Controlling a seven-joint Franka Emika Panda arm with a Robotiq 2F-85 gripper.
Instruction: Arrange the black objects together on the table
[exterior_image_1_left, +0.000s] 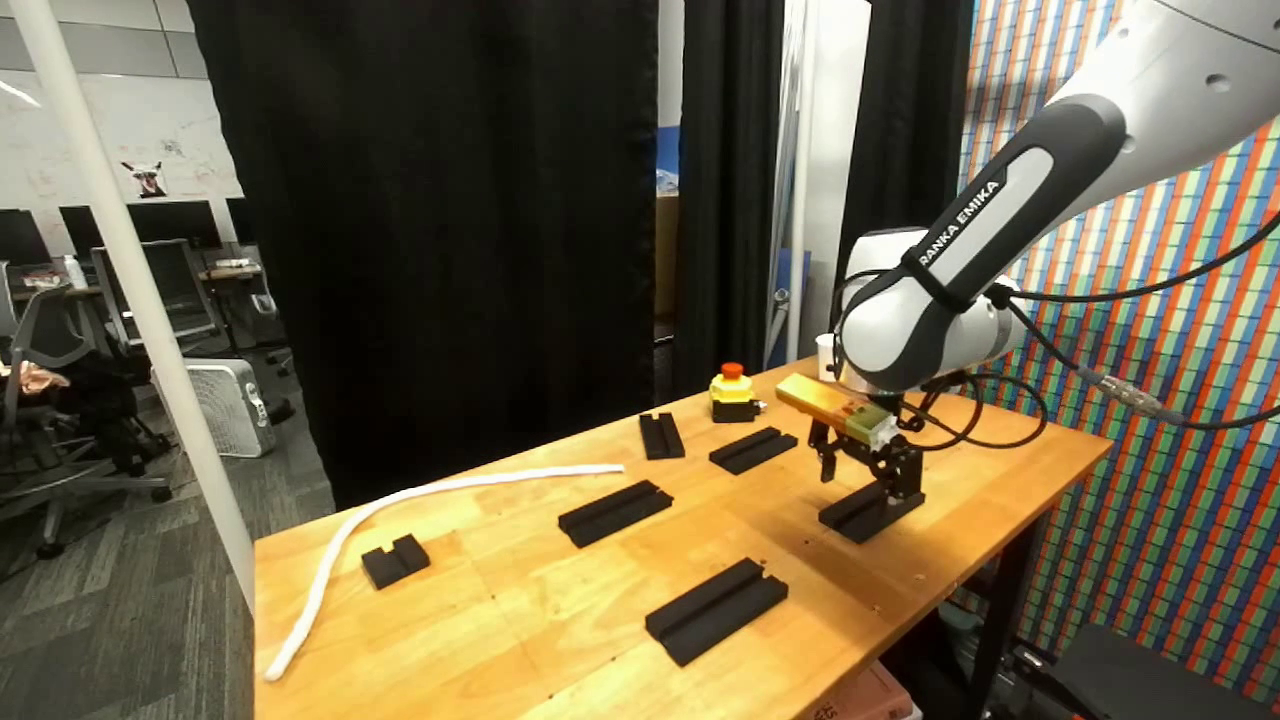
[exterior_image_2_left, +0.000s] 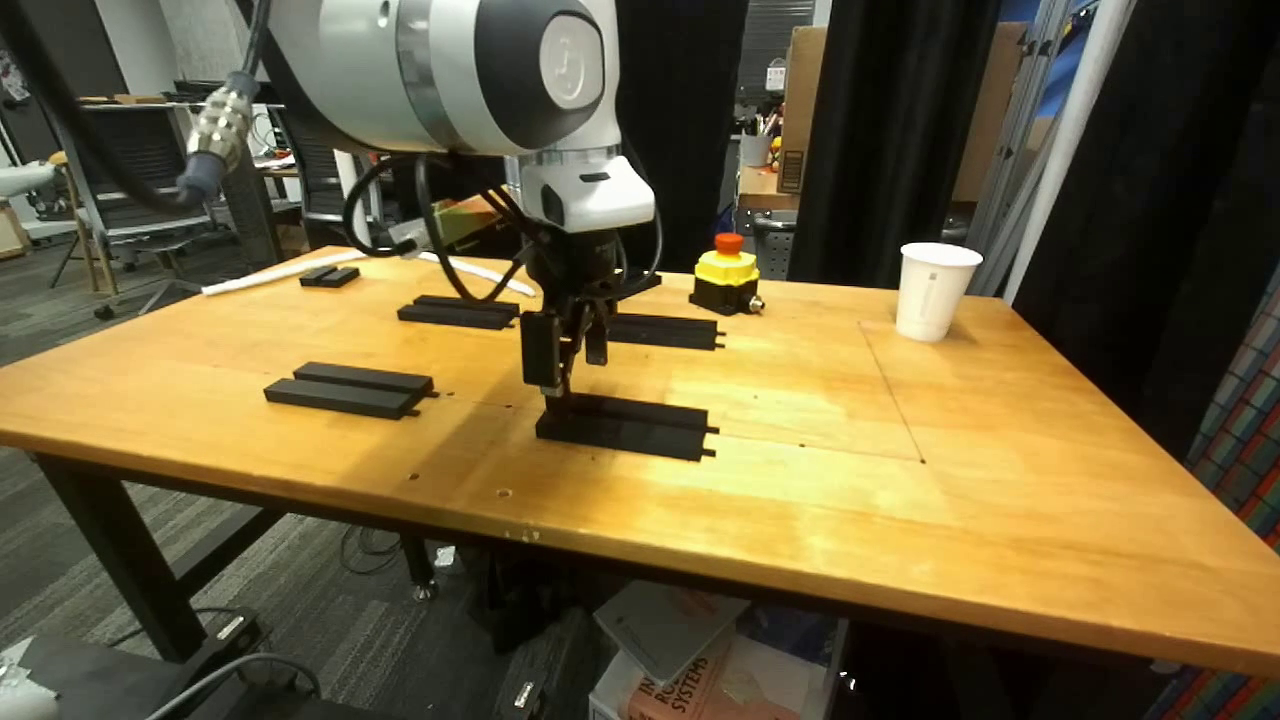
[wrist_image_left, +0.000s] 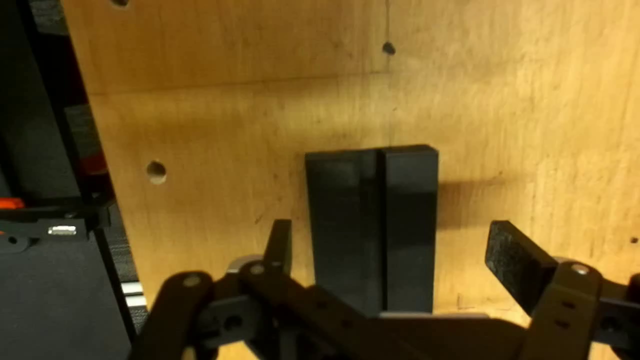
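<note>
Several flat black slabs lie apart on the wooden table (exterior_image_1_left: 520, 630). One slab (exterior_image_1_left: 858, 518) lies below my gripper (exterior_image_1_left: 868, 474); it also shows in an exterior view (exterior_image_2_left: 640, 432) and the wrist view (wrist_image_left: 345, 210). My gripper (wrist_image_left: 390, 242) is open and empty, with its fingers on either side of this slab; contact cannot be told. A front slab (exterior_image_1_left: 717, 610), a middle slab (exterior_image_1_left: 615, 512) and a back slab (exterior_image_1_left: 752, 450) lie separately. Another slab (exterior_image_1_left: 661, 436) is turned differently. A shorter black piece (exterior_image_1_left: 395, 562) lies at the far end.
A yellow and black box with a red button (exterior_image_1_left: 732, 392) stands near the back edge. A white paper cup (exterior_image_2_left: 935, 290) stands at the table's corner. A white flexible tube (exterior_image_1_left: 400, 497) curves along the far edge. A black curtain (exterior_image_1_left: 430, 250) hangs behind the table.
</note>
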